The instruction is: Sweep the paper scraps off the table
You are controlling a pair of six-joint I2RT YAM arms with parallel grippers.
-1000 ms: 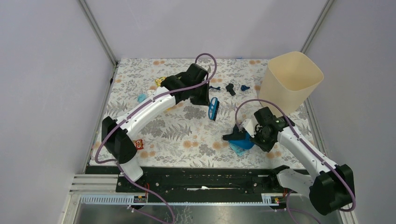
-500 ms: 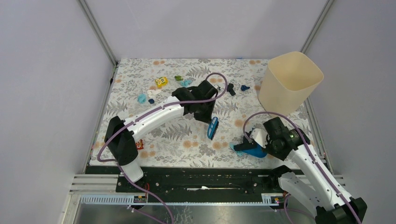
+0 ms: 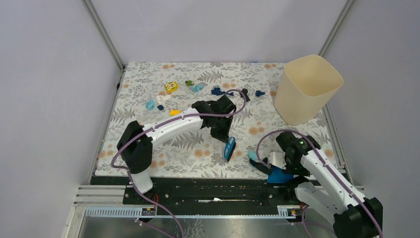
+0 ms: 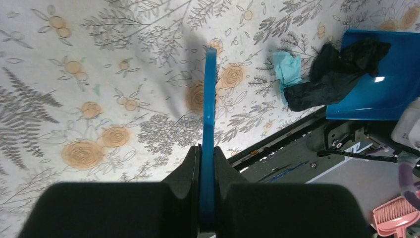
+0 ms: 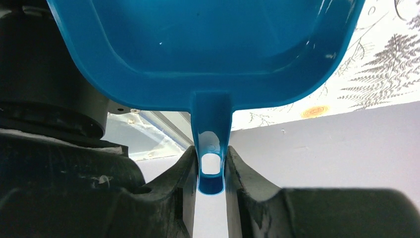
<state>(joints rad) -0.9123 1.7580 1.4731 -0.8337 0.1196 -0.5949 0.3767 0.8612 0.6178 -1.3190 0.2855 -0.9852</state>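
Our left end effector (image 4: 207, 148) grips the brush (image 4: 210, 99), our right end effector (image 5: 211, 166) the dustpan (image 5: 208, 49); two paper scraps (image 4: 333, 74) lie at its lip, most litter the table (image 3: 148, 144).

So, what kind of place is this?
Probably a laboratory robot test cell: plain walls on metal frame posts enclose one table, and the left arm and right arm are bolted to a black rail at its near edge.

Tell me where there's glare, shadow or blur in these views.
Left wrist: small glare spot on the blue dustpan; the brush throws a soft shadow on the table; the left hand is dark, blurred. Right wrist: right hand dark and soft. Top view: even light, sharp.
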